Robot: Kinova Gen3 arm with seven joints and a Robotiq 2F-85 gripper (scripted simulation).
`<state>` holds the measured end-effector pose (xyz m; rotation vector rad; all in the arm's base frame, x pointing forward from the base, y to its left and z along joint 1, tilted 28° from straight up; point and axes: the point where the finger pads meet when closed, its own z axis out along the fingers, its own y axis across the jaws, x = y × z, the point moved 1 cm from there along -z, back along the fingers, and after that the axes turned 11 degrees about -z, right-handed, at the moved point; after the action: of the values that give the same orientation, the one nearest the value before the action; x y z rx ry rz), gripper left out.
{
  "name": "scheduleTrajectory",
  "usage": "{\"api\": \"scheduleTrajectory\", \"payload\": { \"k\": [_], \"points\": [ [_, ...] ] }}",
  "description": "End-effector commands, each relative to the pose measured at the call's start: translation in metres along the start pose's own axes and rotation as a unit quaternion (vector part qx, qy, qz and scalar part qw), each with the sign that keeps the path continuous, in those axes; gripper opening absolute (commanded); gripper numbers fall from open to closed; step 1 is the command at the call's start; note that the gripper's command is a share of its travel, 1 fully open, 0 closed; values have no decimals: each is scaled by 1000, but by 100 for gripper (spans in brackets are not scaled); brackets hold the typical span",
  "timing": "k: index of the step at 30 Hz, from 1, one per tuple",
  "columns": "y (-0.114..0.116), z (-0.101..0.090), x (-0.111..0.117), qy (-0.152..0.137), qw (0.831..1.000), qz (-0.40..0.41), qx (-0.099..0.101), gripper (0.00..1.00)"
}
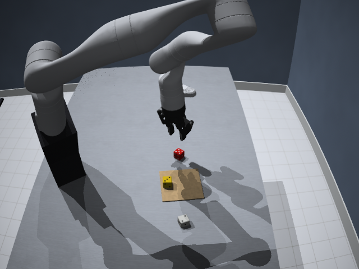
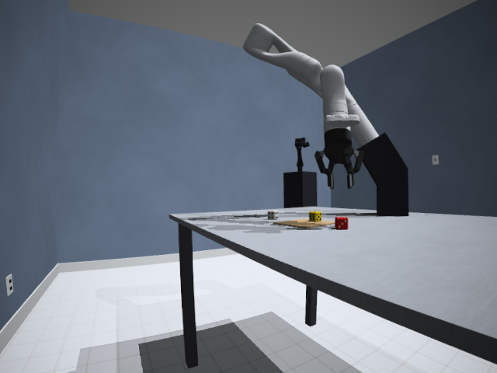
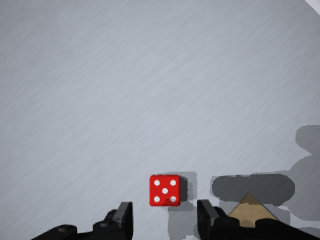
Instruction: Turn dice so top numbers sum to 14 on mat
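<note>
My gripper points down, partly open and empty, above the table near the red die. The red die lies flat on the table behind the mat, five on top, and shows between and just ahead of the fingers in the wrist view. The yellow die lies flat on the left part of the tan mat; its top seems to show three. The white die lies on the table in front of the mat; its top seems to show two.
The grey table carries the mat and dice. The arm's black pedestal stands at the left in the top view. Arm shadows fall across the mat and table.
</note>
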<state>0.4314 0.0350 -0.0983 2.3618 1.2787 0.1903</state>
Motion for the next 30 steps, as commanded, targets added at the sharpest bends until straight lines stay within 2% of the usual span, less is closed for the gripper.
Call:
{"api": "scheduleTrajectory", "payload": {
  "k": [1,18,30],
  "points": [
    [2,-4,11,-9,1000,-4,1,46],
    [6,-5,18,-57,998,-3,6,46],
    [4,-7,20,-74,997,-3,13,46]
  ]
}}
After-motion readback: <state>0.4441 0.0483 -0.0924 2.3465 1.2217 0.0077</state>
